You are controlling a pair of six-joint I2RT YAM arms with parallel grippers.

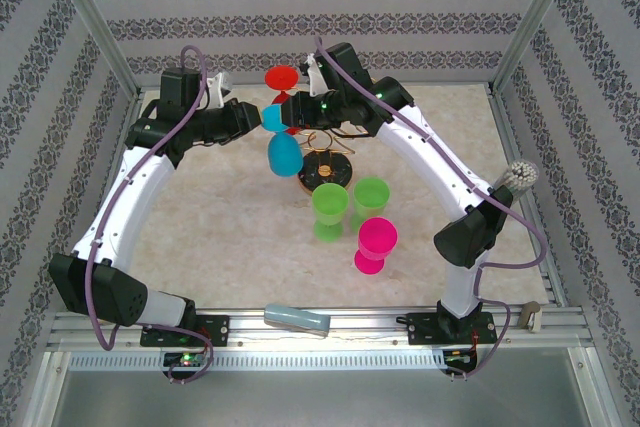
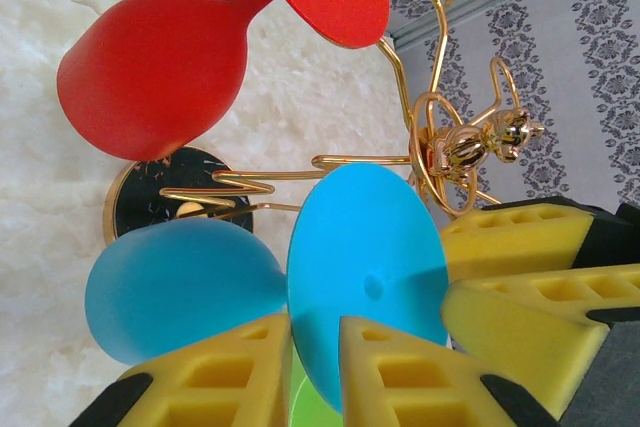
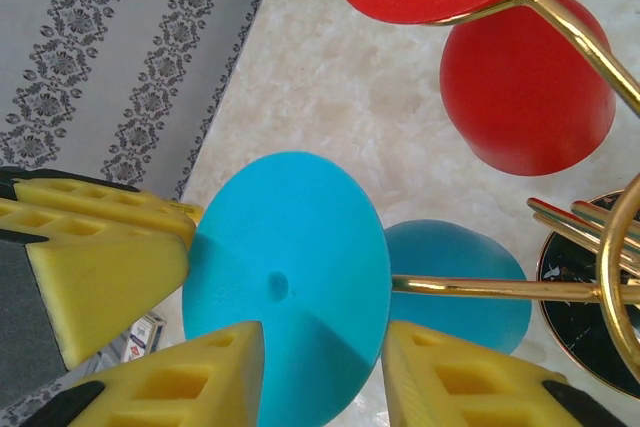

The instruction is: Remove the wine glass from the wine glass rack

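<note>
Left gripper (image 2: 315, 325) is narrow, around the foot of blue glass (image 2: 180, 287), which hangs upside down on rack (image 2: 465, 150). Right gripper (image 3: 322, 332) straddles the same foot; if it presses, I cannot tell. Red glass (image 2: 150, 72) hangs beside on another arm.

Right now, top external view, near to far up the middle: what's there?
Near to far: grey-blue cylinder → pink wine glass → left green wine glass, level with right green wine glass → wine glass rack → red wine glass. Omitted: blue wine glass, overlapping the rack.
</note>
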